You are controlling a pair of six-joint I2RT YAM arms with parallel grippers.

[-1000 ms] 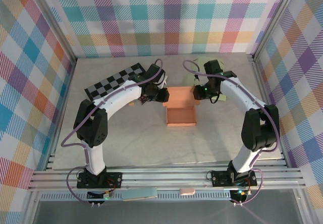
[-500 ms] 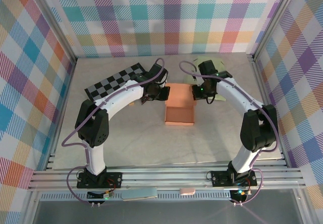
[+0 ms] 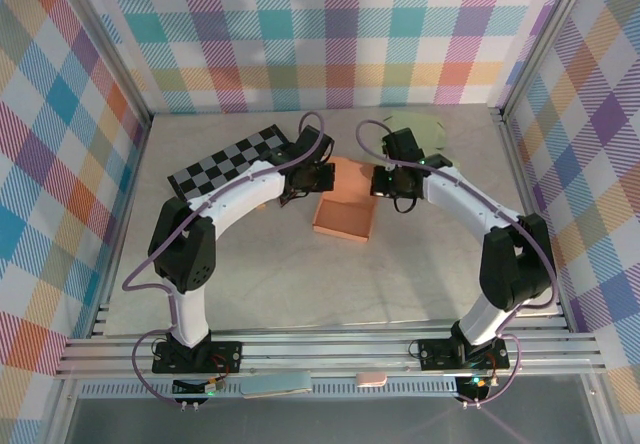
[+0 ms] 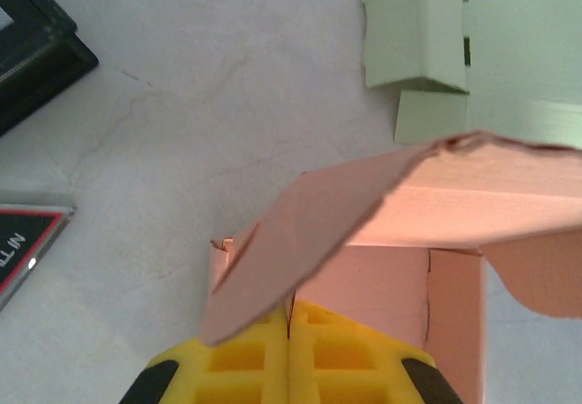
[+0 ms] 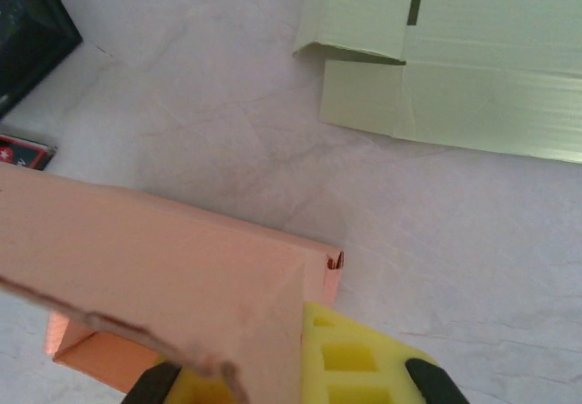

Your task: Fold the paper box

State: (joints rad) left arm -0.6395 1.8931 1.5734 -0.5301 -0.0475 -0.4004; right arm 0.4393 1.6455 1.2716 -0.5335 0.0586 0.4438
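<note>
The orange paper box [image 3: 343,221] sits mid-table, slightly skewed, its open tray facing up and its lid flap [image 3: 350,174] raised at the far side. My left gripper [image 3: 318,180] is at the box's far left corner. In the left wrist view its yellow fingers [image 4: 255,368] are pressed together on the edge of an orange side flap [image 4: 300,240]. My right gripper [image 3: 384,186] is at the far right corner, shut on the lid's right side flap. There one yellow finger [image 5: 350,358] shows beside the orange panel [image 5: 164,267], which covers the other finger.
A flat pale-green cardboard cutout [image 3: 418,130] lies behind the right gripper, also as the green sheet [image 5: 455,49]. A black-and-white checkerboard [image 3: 225,159] lies at the back left. Aluminium frame posts and plaid walls enclose the table.
Both grippers closed fully on the box's far corners. The box slid a little left and away from the bases and turned slightly, with the arms moving along with it.
</note>
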